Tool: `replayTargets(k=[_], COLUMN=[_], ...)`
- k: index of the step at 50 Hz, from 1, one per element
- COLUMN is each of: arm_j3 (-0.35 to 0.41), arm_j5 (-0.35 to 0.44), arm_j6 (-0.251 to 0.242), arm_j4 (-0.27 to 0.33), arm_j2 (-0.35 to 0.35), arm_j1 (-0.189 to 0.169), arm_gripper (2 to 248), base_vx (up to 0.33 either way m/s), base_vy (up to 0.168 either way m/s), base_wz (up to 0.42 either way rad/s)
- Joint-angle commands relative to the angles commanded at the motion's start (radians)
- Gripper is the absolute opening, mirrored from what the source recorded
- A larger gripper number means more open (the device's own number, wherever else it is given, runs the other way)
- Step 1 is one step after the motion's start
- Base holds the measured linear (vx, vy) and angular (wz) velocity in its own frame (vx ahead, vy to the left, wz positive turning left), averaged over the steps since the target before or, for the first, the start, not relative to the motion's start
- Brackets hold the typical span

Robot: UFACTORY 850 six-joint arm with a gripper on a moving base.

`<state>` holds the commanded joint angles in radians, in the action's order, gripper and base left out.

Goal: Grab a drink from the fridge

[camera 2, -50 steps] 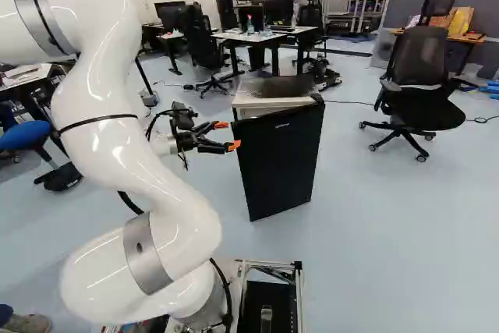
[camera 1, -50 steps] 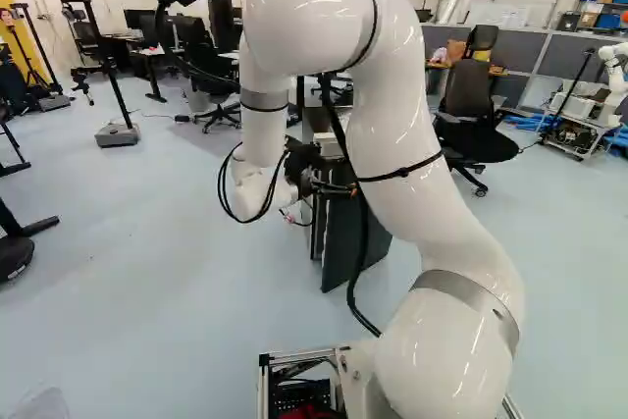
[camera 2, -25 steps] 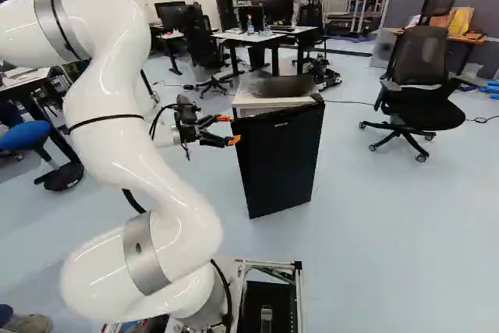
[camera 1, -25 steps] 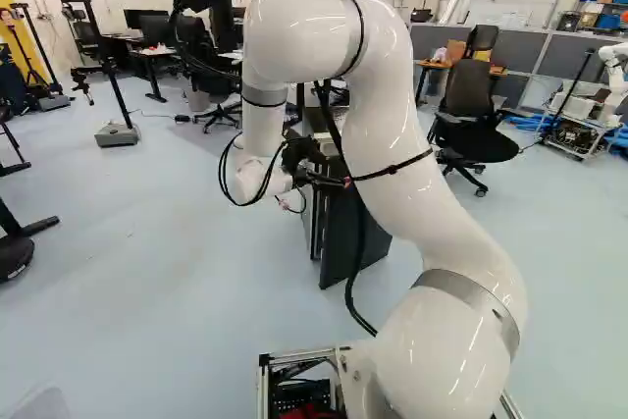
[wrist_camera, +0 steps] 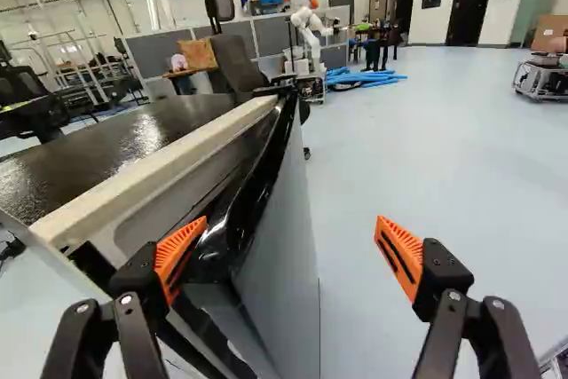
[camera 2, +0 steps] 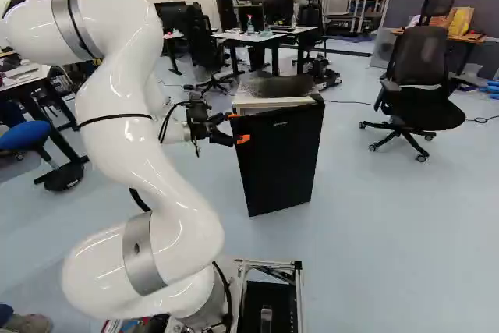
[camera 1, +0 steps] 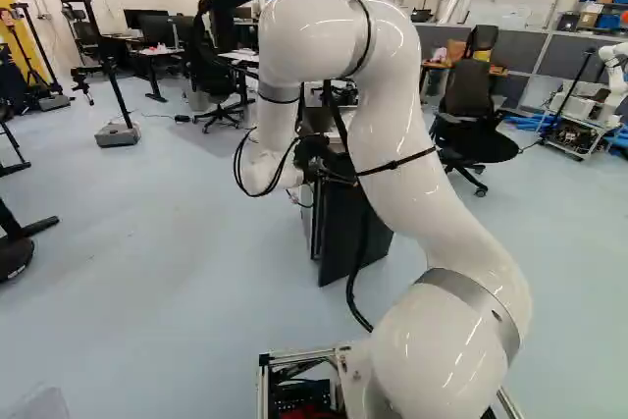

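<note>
Fridge (camera 2: 274,102): my landmark, standing upright on the floor (camera 2: 374,208) ahead of my base, near my arm (camera 2: 117,126); in the left base view the arm hides part of it.
Fridge door (wrist_camera: 280,237): its edge lies between my two fingers in the wrist view, well nearer one than the other. I can't tell from here whether it is fully shut.
End effector (camera 2: 238,127): beside the fridge's near upper corner, fingers spread wide and gripping nothing. One orange pad (wrist_camera: 177,250) is right by the door's corner, though I can't tell if it touches; the other orange pad (wrist_camera: 399,255) is out in front of the door, well apart from it.
Drink: inside the fridge is hidden from me, so I can't place one there.
Bottle (camera 2: 250,26): upright on a worktop (camera 2: 273,36) well behind the fridge.
Office chair (camera 2: 421,87): right of the fridge in the right base view, apart from it.
Another robot (wrist_camera: 306,33): far beyond the fridge.
Blue tubes (wrist_camera: 364,79): on the floor beyond the fridge, near that robot.
</note>
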<state>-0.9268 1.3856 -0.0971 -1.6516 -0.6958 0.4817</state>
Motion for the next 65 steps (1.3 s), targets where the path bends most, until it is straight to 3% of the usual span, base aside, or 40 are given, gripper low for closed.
replayTargets(k=[18,65], arm_j3=[0.041,0.298], arm_j5=[0.000,0.000], arm_j6=[0.000,0.000], arm_j4=[0.000,-0.058], arm_j2=[0.019,0.126], arm_j1=[-0.035,-0.048], arm_gripper=[247,247], base_vx=[0.000,0.000], base_vy=[0.000,0.000], base_wz=[0.000,0.000])
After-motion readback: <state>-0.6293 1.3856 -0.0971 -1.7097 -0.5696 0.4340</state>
